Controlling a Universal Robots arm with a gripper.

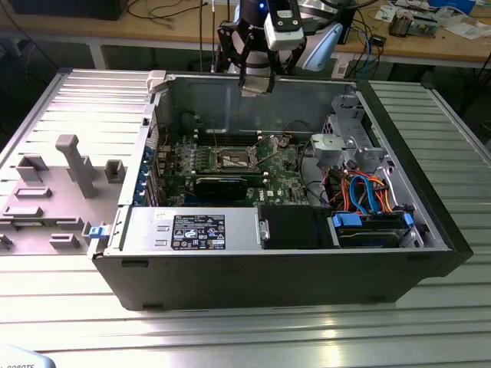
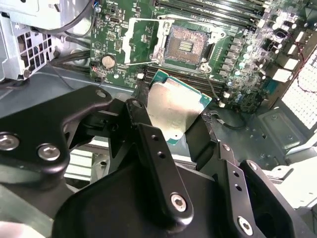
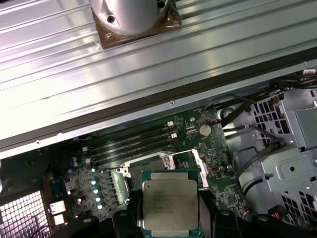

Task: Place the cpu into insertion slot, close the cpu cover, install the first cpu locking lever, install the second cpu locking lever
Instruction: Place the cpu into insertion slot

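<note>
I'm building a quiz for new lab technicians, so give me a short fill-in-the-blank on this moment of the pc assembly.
1. The gripper is shut on the ____, held above the board.
2. The insertion slot is ____, with no chip in it.
3. The cpu cover is swung ____, lying beside the slot and not over it.

Missing words: cpu; empty; open.

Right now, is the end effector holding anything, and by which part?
Yes. The end effector holds the cpu, pinched by two opposite edges with its grey metal face left bare, above the motherboard.
</note>
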